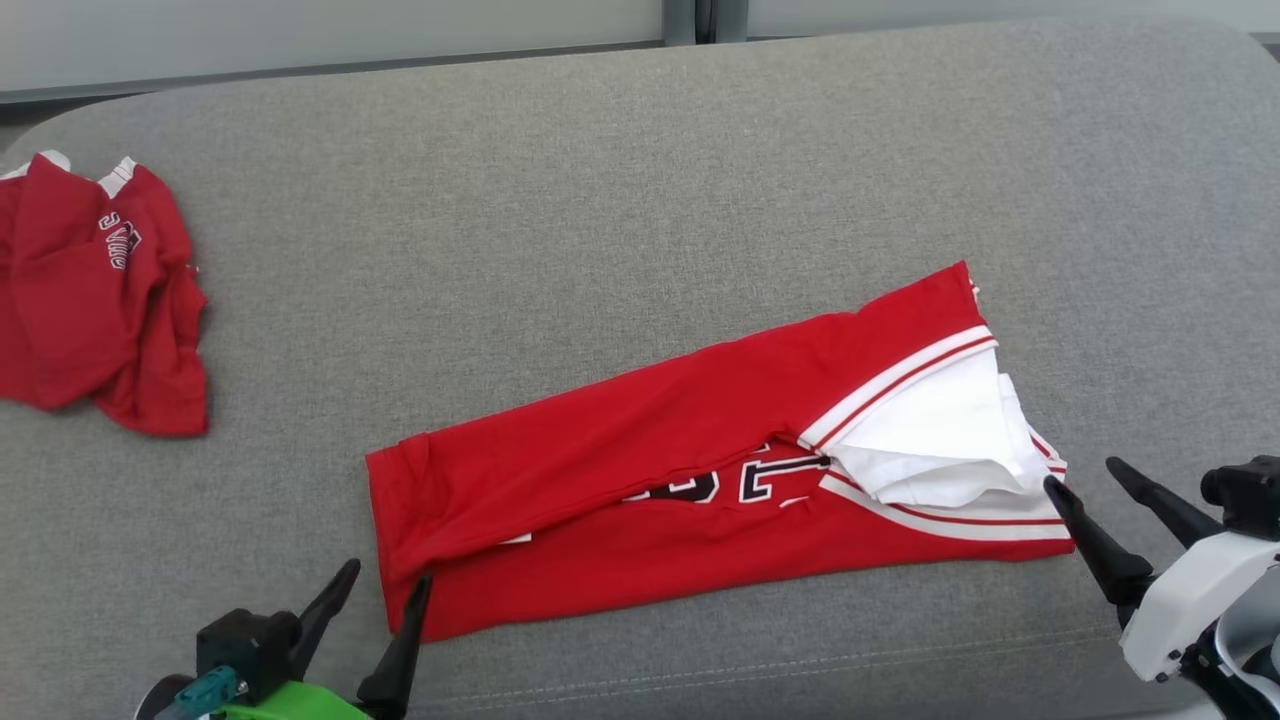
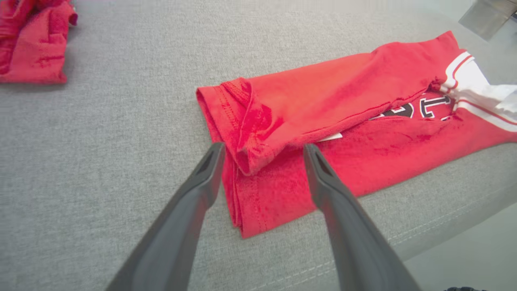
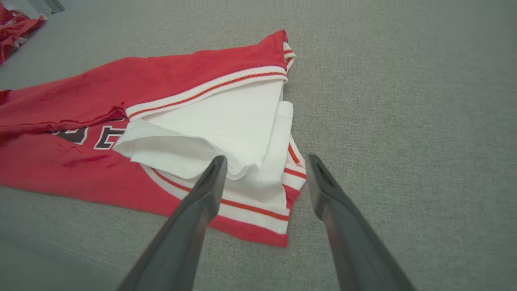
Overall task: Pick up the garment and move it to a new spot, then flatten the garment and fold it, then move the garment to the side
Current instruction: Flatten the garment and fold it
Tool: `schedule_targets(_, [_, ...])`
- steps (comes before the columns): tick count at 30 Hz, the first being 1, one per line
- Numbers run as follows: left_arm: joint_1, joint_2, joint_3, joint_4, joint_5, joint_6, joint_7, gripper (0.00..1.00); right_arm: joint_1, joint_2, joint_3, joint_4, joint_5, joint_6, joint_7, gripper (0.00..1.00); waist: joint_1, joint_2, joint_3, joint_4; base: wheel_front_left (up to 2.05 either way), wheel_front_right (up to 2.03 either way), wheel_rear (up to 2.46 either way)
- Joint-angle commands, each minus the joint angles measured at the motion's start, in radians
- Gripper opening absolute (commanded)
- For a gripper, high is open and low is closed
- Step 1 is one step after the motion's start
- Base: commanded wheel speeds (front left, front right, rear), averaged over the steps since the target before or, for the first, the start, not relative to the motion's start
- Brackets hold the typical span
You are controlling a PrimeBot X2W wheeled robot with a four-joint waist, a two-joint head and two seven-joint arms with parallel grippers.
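Head view: gray sofa (image 1: pixel 620 170) throughout. Folded red garment (image 1: pixel 650 440) flat at centre, lengthwise from 8 to 2 o'clock, white sleeve (image 1: pixel 930 430) at its 3 o'clock end. Crumpled red heap (image 1: pixel 90 300) at 9 o'clock. At 7 the left gripper (image 1: pixel 390 573), at 4 the right gripper (image 1: pixel 1080 472), fingers spread, grasping nothing, at the garment's ends.

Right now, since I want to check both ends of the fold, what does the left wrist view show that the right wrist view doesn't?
Left wrist view: the doubled hem end of the jersey, with the open left gripper at its corner. Right wrist view: the opposite end's edge, white layers stacked under striped trim, with the open right gripper beside them. Both: the black lettering, the second red garment and the grey cushion.
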Motion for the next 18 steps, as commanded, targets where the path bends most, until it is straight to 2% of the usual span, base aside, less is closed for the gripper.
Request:
schedule_targets(1, [0.005,-0.002,0.011,-0.011,0.006,0.019,-0.009,1.0,0.012,-0.002,-0.018,-0.007,0.01,-0.001,0.01,1.0,0.0,-0.0001,-0.018,0.008,0.0,0.0,0.0])
schedule_targets(5, [-0.022,-0.03,0.054,-0.044,0.007,0.086,-0.022,1.0,0.008,0.006,-0.081,-0.004,0.009,-0.001,0.055,1.0,0.0,-0.0001,-0.044,0.025,0.0,0.0,0.0])
schedule_targets(10, [-0.044,-0.062,0.092,-0.068,0.004,0.148,-0.032,1.0,-0.041,0.03,-0.144,0.019,-0.014,-0.001,0.153,1.0,0.0,-0.0001,-0.071,0.049,0.0,0.0,0.0])
schedule_targets(18, [-0.066,-0.076,0.105,-0.054,0.026,0.198,-0.035,1.0,-0.143,0.111,-0.204,0.127,-0.045,-0.001,0.322,1.0,0.0,-0.0001,-0.096,0.097,0.0,0.0,0.0])
